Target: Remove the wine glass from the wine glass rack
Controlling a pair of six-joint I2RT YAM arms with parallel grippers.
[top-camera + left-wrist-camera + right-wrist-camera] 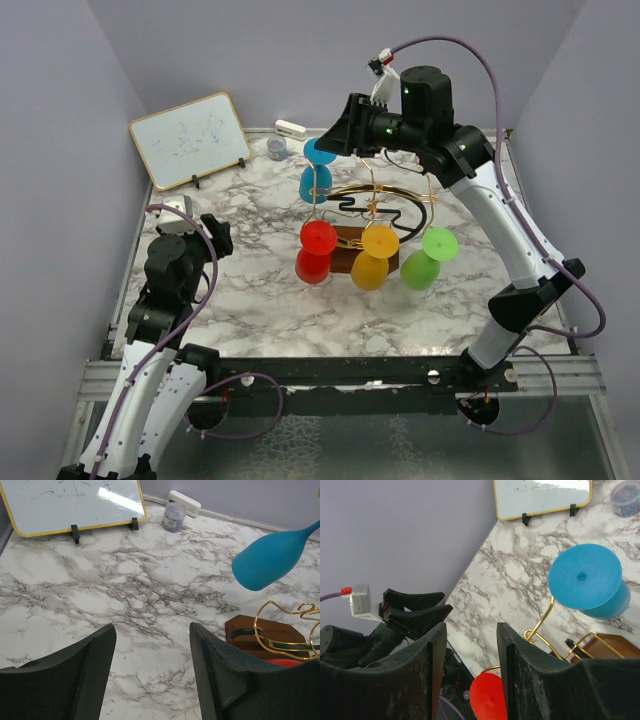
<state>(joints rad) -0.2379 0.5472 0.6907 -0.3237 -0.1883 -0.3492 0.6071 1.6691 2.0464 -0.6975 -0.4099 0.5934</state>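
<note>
Right wrist: right gripper [470, 630] has its fingers apart with nothing between them, only marble, the other arm, gold rack wire and the red glass visible through the gap. The blue wine glass [586, 580] is off to the gripper's right, outside the fingers, foot disc facing the camera and bowl hanging below. It is still on a gold hook arm of the wine glass rack [540, 625]. Contact between finger and foot: cannot tell. The red glass [487, 697] is at the bottom of the gap.

Top external: the right gripper is at the rack's far-left arm, level with the blue foot. The orange glass [375, 255] and green glass [428, 258] hang on the rack's near side, away from it.

Left wrist: left gripper [152, 645] is part open and empty, well above the table [125, 580]. The blue bowl is ahead and to its right, and the whiteboard [70, 500] is ahead and to its left.
</note>
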